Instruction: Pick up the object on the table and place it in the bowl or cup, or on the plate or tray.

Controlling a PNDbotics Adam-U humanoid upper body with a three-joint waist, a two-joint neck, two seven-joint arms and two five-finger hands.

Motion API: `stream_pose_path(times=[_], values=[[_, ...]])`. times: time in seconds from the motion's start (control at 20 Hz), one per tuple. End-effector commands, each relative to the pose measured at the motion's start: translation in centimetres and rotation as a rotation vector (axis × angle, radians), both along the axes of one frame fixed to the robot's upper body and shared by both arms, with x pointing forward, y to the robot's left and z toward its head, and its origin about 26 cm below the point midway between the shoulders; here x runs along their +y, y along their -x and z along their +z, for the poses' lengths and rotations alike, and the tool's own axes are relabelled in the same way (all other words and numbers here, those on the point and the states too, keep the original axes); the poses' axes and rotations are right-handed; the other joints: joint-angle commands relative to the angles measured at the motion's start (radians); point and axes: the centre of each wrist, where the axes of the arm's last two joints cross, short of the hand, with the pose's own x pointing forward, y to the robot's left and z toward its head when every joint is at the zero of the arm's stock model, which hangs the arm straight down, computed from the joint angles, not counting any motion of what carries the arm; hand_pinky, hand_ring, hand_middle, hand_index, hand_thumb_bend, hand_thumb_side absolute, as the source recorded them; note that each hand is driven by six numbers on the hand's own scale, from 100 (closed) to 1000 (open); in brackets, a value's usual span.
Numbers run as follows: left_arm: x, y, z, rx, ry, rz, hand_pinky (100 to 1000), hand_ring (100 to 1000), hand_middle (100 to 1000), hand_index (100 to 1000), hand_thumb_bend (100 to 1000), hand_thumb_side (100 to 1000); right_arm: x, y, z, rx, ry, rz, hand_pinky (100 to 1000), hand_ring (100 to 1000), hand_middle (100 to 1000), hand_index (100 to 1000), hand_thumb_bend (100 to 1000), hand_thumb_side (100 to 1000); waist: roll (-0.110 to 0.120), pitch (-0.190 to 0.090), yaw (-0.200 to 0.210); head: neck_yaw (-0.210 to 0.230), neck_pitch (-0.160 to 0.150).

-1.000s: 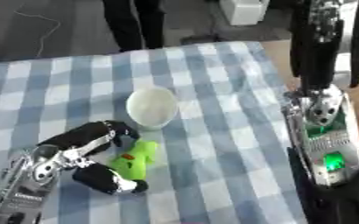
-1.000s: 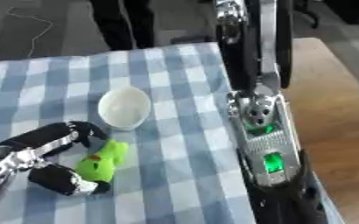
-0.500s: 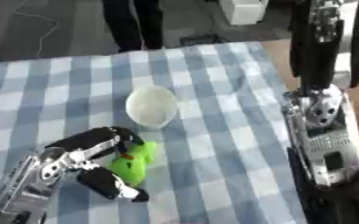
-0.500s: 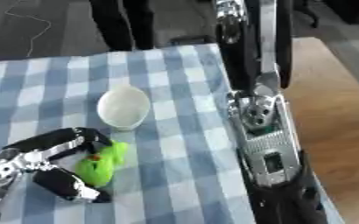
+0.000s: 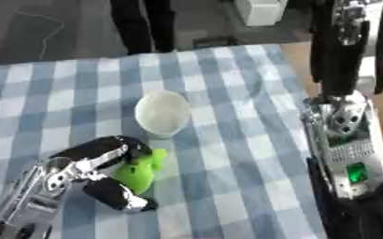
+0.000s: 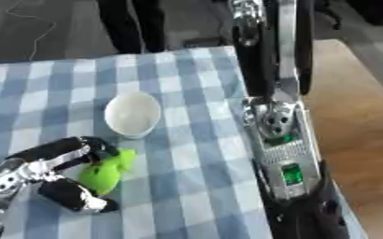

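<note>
The left hand [image 5: 88, 168] lies low on the checked desk [image 5: 227, 121], its fingers and thumb curled round the green toy [image 5: 139, 171], which sits on the cloth just near of the white bowl [image 5: 162, 113]. The right arm [image 5: 342, 135] stands along the desk's right edge; its hand is in sight.

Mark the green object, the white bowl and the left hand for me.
green object [image 5: 139, 172], left eye view, on its bright middle.
white bowl [image 5: 163, 113], left eye view, on its inside.
left hand [image 5: 87, 158], left eye view, on the fingers curled over the object.
</note>
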Motion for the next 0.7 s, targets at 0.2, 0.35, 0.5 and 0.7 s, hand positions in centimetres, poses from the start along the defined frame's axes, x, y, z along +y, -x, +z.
stream_pose_path(times=[0.2,0.35,0.5,0.7], values=[[0.57,-0.34,0.21,-0.030,-0.008,0.045,596,702,832,886,493,494,0.14,0.35,0.74,-0.031,0.000,0.010,551,458,585,651,100,925,0.000,-0.011,0.000,0.010,-0.006],[0.69,-0.36,0.22,-0.066,0.009,0.073,273,522,743,800,252,590,0.14,0.34,0.75,-0.032,-0.001,0.011,551,458,584,651,100,925,0.000,-0.011,0.000,0.010,-0.005],[0.76,-0.31,0.33,-0.133,0.040,0.104,130,449,682,746,117,699,0.14,0.35,0.75,-0.032,-0.001,0.011,551,458,584,651,100,925,0.000,-0.012,0.001,0.009,-0.004],[0.80,-0.43,-0.10,-0.205,0.092,0.137,100,100,382,521,100,719,0.14,0.35,0.76,-0.033,-0.002,0.011,550,458,582,650,100,925,0.000,-0.012,0.001,0.009,-0.006]])
